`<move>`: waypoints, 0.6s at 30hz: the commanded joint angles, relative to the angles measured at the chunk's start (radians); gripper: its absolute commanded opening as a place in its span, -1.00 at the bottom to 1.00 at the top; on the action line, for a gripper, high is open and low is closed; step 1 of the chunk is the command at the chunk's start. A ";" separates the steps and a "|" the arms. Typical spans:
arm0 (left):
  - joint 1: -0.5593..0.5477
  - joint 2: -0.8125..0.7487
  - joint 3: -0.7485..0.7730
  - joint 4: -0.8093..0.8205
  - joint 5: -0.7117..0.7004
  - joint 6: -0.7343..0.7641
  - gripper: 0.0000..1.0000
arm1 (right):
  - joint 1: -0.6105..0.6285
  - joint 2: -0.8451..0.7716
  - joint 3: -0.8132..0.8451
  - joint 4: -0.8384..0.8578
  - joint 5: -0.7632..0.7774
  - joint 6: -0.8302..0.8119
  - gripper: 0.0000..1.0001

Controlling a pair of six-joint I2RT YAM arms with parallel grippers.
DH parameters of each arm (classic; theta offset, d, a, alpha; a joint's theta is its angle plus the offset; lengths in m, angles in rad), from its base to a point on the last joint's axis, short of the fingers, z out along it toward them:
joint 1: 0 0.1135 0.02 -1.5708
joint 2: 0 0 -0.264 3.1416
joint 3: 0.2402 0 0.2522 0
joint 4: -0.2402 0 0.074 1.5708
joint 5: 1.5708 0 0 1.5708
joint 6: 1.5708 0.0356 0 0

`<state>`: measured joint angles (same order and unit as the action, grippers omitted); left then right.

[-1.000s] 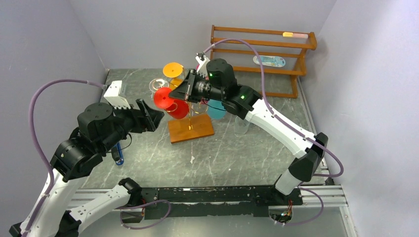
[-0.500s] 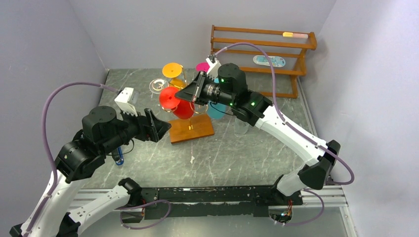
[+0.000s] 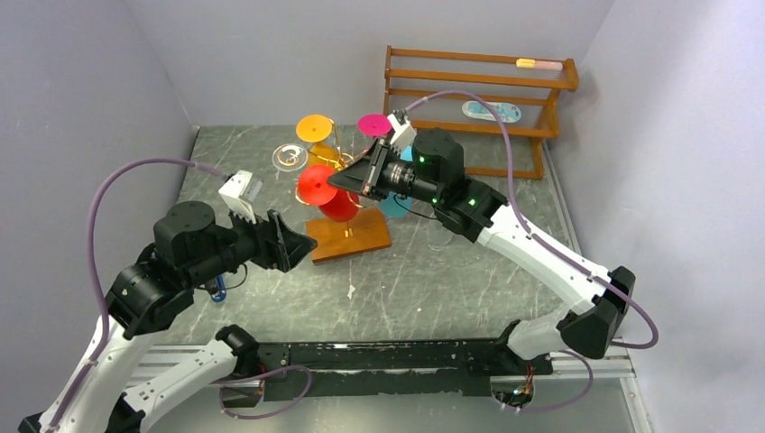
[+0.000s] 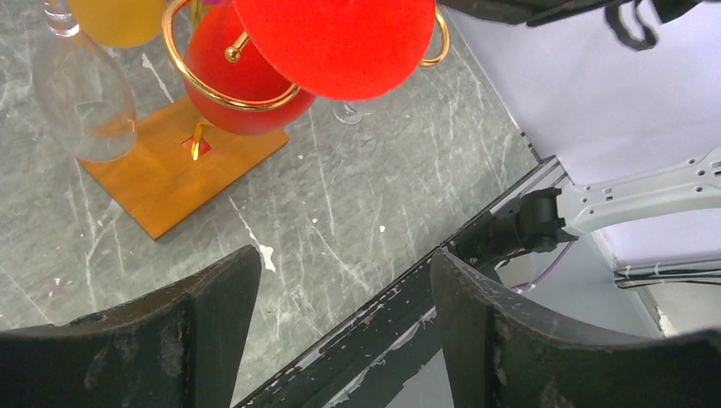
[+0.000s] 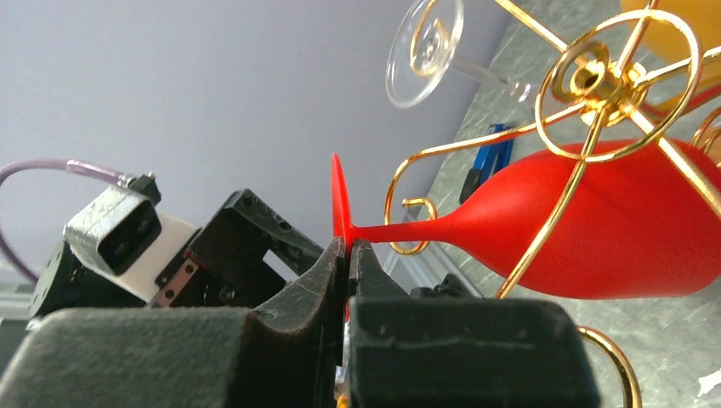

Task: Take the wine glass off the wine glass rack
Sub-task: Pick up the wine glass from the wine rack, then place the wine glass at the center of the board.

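The wine glass rack, gold wire on an orange-brown wooden base (image 3: 354,237), stands mid-table. A red wine glass (image 3: 340,204) hangs upside down among its curled arms, foot disc (image 3: 316,186) facing up. My right gripper (image 3: 341,178) is shut on the rim of that disc; the right wrist view shows the jaws (image 5: 347,252) pinching the thin red disc, with the stem and bowl (image 5: 612,229) running behind the gold wires (image 5: 591,81). My left gripper (image 3: 293,245) is open and empty, left of the base. Its view shows the red glass (image 4: 340,38) and base (image 4: 161,183) ahead.
Orange (image 3: 315,127), magenta (image 3: 373,124), clear (image 3: 289,157) and teal (image 3: 394,206) glasses also hang on the rack. A clear glass (image 3: 440,234) stands on the table to its right. A brown slatted shelf (image 3: 478,90) is at the back right. A blue object (image 3: 215,287) lies by the left arm.
My right gripper has drawn back to the right with the red glass's foot in it, and the glass shifted right. My left gripper moved right and down toward the rack's base.
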<state>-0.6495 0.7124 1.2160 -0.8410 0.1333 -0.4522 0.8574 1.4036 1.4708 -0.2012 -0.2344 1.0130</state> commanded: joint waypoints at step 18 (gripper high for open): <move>0.001 -0.065 0.047 0.076 0.081 -0.097 0.62 | -0.015 -0.132 -0.147 0.020 -0.343 -0.089 -1.00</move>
<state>-0.6495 0.6502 1.2671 -0.8051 0.1555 -0.5285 0.8425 1.3102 1.3792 -0.1547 -0.5018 0.9821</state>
